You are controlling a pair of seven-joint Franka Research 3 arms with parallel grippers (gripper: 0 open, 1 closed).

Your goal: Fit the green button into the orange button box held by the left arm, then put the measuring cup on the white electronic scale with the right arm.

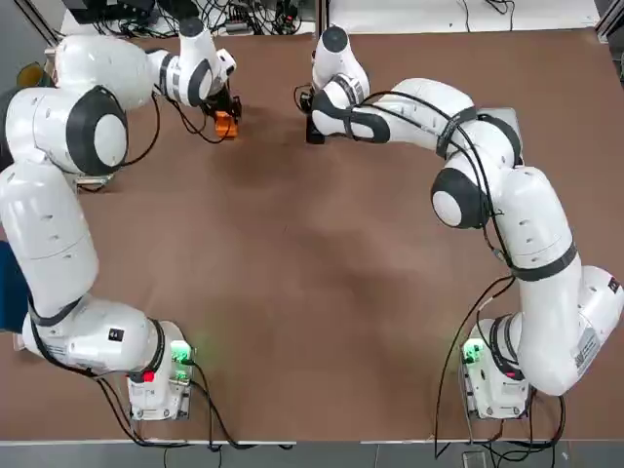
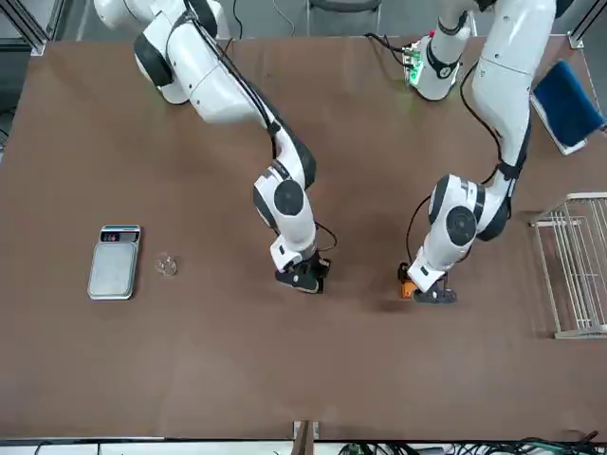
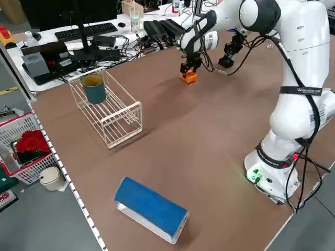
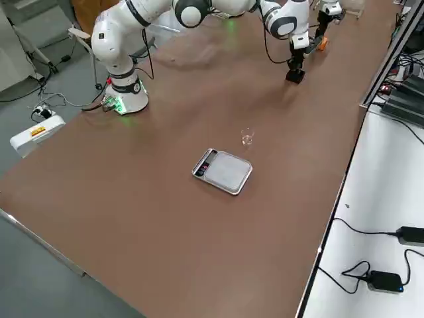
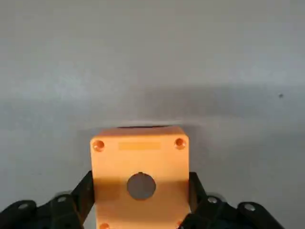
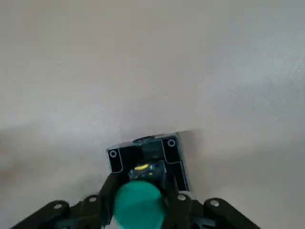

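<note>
Green button (image 6: 139,205) nearest the lens, at the black block (image 6: 177,167) low over the table's far side, between the right gripper's (image 6: 143,180) part-open fingers; they hold it. Across from it, the left gripper (image 5: 141,183) has its fingers moderately apart, clamped on both sides of the orange box (image 5: 141,162), round hole bare. I judge the step is bringing the button to the box; next I need to line it up, then fit it into that hole. Beyond, the cup (image 2: 166,264) stands beside the scale (image 2: 114,270).
</note>
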